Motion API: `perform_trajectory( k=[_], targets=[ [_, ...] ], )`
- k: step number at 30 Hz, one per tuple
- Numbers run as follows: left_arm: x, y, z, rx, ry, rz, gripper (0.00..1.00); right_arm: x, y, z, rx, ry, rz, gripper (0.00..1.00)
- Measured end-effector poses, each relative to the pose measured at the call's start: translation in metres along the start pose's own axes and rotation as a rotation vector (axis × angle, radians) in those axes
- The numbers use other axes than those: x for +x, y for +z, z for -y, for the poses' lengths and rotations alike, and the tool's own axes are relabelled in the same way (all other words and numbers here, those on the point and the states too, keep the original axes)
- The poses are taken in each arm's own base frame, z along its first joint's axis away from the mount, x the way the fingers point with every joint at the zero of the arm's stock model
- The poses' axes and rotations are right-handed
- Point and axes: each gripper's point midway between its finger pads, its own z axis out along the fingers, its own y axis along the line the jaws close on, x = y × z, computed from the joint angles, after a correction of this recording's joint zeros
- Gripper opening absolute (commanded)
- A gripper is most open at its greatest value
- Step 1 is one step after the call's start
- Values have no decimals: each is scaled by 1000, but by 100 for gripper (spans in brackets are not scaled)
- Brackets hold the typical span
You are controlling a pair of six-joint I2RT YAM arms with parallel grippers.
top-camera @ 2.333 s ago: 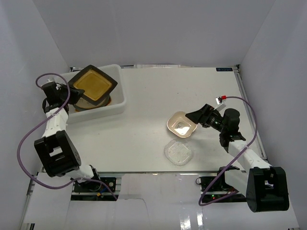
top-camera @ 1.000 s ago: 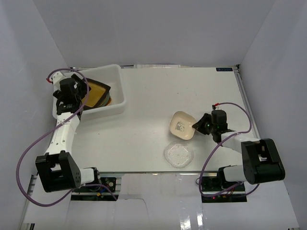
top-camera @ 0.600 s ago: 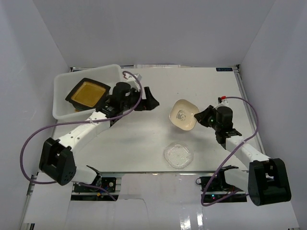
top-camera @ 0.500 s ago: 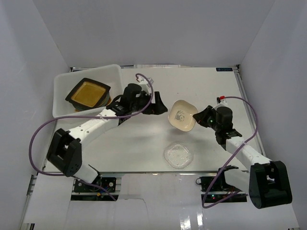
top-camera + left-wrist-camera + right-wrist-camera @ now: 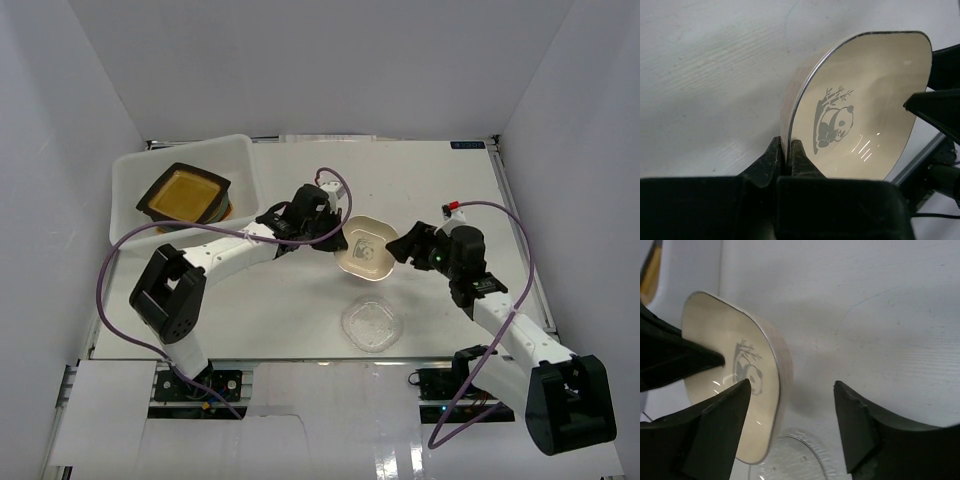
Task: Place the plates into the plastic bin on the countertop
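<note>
The cream squarish bowl point(image 5: 362, 250) with a panda print is held tilted above the middle of the countertop point(image 5: 450, 190). My left gripper point(image 5: 337, 232) is shut on the bowl's left rim point(image 5: 786, 145). My right gripper point(image 5: 402, 245) is open, its fingers astride the bowl's right rim point(image 5: 792, 384) without pinching it. The clear glass plate point(image 5: 372, 322) lies flat on the countertop in front of the bowl, also in the right wrist view point(image 5: 790, 460). The plastic bin point(image 5: 250, 190) at the back left holds the black square plate with amber centre point(image 5: 185, 193) on top of other plates, which are mostly hidden.
The right gripper's dark fingers point(image 5: 940, 102) show at the right edge of the left wrist view. The bin's wall point(image 5: 690, 270) shows at the top left of the right wrist view. Metal rails run along the countertop's right edge point(image 5: 512, 215).
My left arm left the black square plate in the bin and swung right to shut on the bowl's rim. My right gripper raised the bowl, then opened.
</note>
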Motion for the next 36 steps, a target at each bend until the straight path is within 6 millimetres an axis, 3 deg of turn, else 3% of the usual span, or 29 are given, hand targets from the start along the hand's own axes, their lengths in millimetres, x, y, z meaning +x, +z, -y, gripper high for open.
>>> perform_trajectory(
  k=[1, 2, 6, 9, 11, 13, 15, 17, 21, 24, 28, 32, 33, 34, 35, 36],
  targets=[
    [-1, -1, -2, -15, 2, 3, 0, 2, 0, 2, 7, -4, -8, 88],
    [-4, -2, -6, -39, 8, 11, 0, 6, -1, 5, 17, -13, -23, 91],
    [-30, -17, -17, -120, 33, 75, 0, 16, -10, 13, 53, -46, -65, 95],
    [-55, -39, -32, -155, 19, 136, 0, 10, -18, 5, 24, -83, -35, 95],
    [-82, -65, -61, -204, -38, 212, 0, 14, -23, 7, 28, -102, -35, 95],
    [-109, -98, -103, -278, -115, 304, 0, 25, -24, 15, 43, -110, -66, 92],
    [-132, -141, -150, -370, -204, 414, 0, 45, -25, 27, 69, -104, -131, 91],
    [-142, -184, -193, -467, -294, 517, 1, 70, -27, 39, 98, -86, -206, 86],
    [-131, -240, -248, -608, -433, 638, 3, 107, -35, 50, 117, -70, -313, 80],
    [-112, -260, -283, -686, -534, 669, 5, 122, -37, 45, 94, -86, -358, 80],
    [-89, -271, -328, -762, -656, 670, 9, 129, -35, 37, 57, -115, -358, 79],
    [-70, -268, -362, -819, -741, 639, 41, 134, -34, 33, 37, -132, -357, 72],
    [-65, -266, -368, -829, -759, 628, 60, 135, -33, 32, 35, -132, -357, 71],
    [-62, -263, -372, -835, -769, 618, 67, 136, -33, 31, 34, -132, -358, 67],
    [-59, -261, -375, -836, -787, 612, 82, 137, -33, 31, 34, -130, -359, 65],
    [-57, -260, -375, -838, -787, 604, 90, 138, -33, 31, 33, -127, -359, 61]
  ],
)
